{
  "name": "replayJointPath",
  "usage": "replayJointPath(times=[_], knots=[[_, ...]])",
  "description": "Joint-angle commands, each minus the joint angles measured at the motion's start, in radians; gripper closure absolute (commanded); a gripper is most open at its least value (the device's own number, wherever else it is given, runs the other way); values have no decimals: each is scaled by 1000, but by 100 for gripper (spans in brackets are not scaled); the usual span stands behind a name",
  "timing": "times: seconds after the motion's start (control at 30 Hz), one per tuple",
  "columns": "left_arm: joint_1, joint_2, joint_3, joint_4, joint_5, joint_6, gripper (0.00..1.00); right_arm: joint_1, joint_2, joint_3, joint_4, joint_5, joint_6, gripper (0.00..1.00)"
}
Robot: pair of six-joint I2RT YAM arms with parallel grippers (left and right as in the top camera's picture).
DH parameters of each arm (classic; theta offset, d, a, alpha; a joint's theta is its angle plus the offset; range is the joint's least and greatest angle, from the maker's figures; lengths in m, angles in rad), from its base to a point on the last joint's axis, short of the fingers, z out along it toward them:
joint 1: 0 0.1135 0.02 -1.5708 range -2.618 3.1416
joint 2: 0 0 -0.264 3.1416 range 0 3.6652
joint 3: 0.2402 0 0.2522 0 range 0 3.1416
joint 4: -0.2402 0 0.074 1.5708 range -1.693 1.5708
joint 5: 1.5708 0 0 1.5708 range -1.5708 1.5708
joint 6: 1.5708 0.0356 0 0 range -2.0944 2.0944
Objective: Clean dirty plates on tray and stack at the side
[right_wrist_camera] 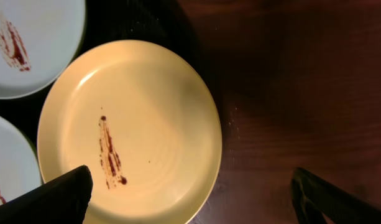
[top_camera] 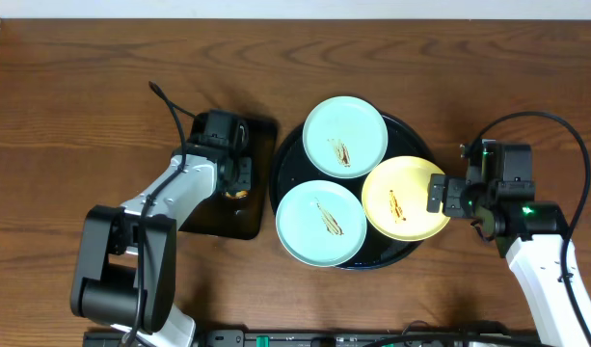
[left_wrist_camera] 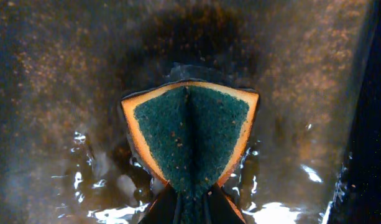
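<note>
Tray (top_camera: 281, 164) with three smeared plates (top_camera: 321, 222), sponge (left_wrist_camera: 190, 134) ready.
Left of the tray my left gripper (left_wrist_camera: 190, 208) clamps the sponge; at its right rim my right gripper (right_wrist_camera: 196, 194) gapes over the yellow plate's (right_wrist_camera: 128, 124) edge; I'd centre that edge before closing.

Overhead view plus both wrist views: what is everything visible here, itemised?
table: one, brown wood, under everything
round tray: one, black, table centre
mint-green plates: two, brown-smeared, on round tray
yellow plate: one, brown-smeared, round tray's right side
rectangular tray: one, black, left of round tray
sponge: one, green and orange, over rectangular tray
left arm: one, white-black, jaws shut on sponge
right arm: one, white-black, jaws open over yellow plate's edge
</note>
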Motion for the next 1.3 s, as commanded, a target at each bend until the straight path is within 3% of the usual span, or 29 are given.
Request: replayJointPath(times=[0.0,0.27,0.33,0.63,0.87,1.13,1.2,1.27], knots=[[-2,-14,6,-17,6,-6,92,-14,-2,18,-9,33,12,1],[-2,-167,22,-64,9,-6,89,-89,56,17,-5,-79,-37,3],[-2,-185,22,-90,10,-6,89,-118,103,17,6,-176,-80,12],[-2,-185,22,-127,23,-10,92,-125,260,17,48,-187,-79,48],[-2,-194,22,-95,21,-10,92,-125,344,17,84,-195,-79,60],[-2,-227,22,-80,21,-10,92,-123,363,17,117,-196,-79,67],[-2,-236,22,-80,21,-10,92,-123,363,16,117,-196,-79,78],[-2,-239,22,-80,21,-10,92,-122,363,13,119,-196,-79,80]])
